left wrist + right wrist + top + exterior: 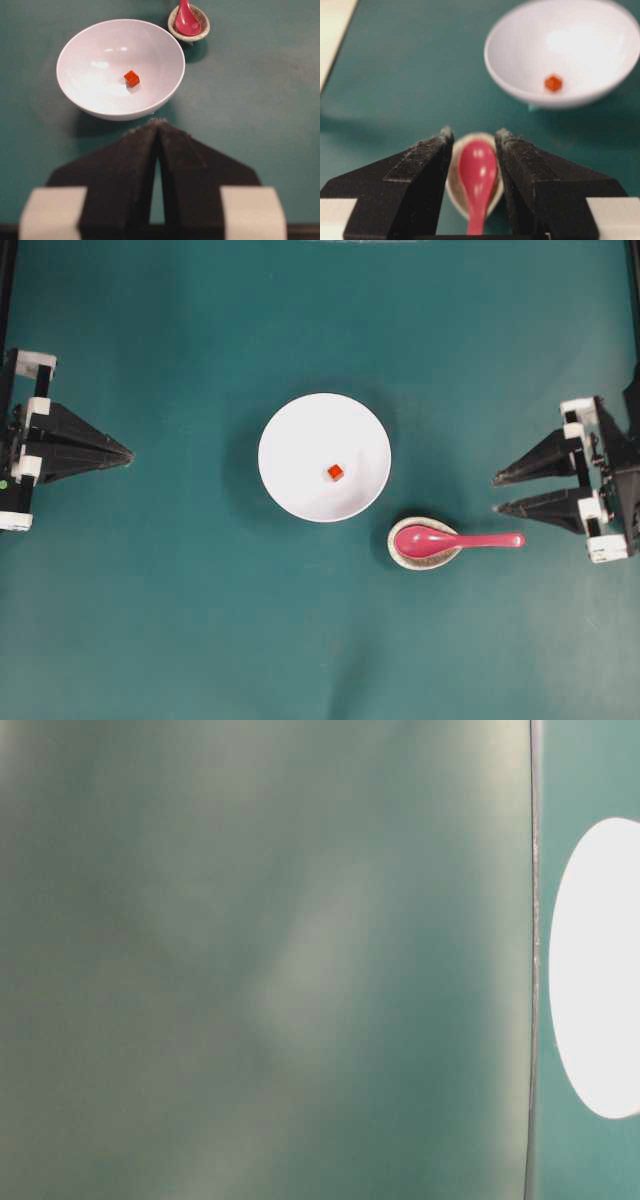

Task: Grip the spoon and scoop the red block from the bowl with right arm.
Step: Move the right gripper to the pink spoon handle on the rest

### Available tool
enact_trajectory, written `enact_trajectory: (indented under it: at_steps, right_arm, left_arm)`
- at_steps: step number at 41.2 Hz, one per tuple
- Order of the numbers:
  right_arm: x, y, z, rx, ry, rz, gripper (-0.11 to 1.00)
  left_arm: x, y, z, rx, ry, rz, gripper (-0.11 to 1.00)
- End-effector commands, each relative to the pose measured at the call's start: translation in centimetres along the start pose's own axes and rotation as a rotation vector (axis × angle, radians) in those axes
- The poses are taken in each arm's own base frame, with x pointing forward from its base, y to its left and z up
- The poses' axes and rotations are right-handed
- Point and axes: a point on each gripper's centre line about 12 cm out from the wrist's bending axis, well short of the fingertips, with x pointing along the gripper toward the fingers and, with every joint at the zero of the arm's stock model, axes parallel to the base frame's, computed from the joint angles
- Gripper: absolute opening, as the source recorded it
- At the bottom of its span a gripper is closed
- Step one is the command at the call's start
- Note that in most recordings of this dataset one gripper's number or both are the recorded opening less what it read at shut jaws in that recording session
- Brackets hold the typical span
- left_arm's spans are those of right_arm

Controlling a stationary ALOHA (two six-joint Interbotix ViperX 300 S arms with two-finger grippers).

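At the table's right edge, the right gripper [497,494] stands with jaws spread wide and empty, just short of the spoon [455,539] handle's tip. That spoon lies on a small speckled rest [424,558] beside the bowl [290,476], which holds the red block [335,472]. Opposite, the left gripper [128,454] is pinched closed, holding nothing.

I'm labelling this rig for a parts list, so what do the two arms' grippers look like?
Both match. The left gripper and the right gripper each have two matte black, wedge-shaped fingers tapering to points, mounted on white blocks. The wrist views show a rough, grainy finger surface. The left one carries a small green dot near its base. No cables are clearly visible.
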Motion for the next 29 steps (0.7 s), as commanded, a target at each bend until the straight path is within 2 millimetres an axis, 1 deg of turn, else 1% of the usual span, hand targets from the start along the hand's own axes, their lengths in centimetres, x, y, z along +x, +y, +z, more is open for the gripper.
enact_trajectory:
  at_steps: [1,7,18,29]
  right_arm:
    - [0.5,0.2,-0.2,-0.001,-0.006,0.006,0.48]
    - [1.0,-0.1,-1.7,-0.02,0.009,-0.002,0.49]
    - [1.7,-0.2,-5.2,-0.053,-0.001,-0.003,0.49]
    - [2.3,0.6,-7.3,-0.052,-0.021,-0.011,0.49]
  left_arm:
    - [0.1,0.1,1.1,0.002,-0.021,0.005,0.0]
    - [0.1,0.1,1.1,0.002,-0.02,0.005,0.0]
    - [0.1,0.1,0.9,0.002,-0.009,0.005,0.0]
    - [0.1,0.1,0.7,0.002,0.005,0.005,0.0]
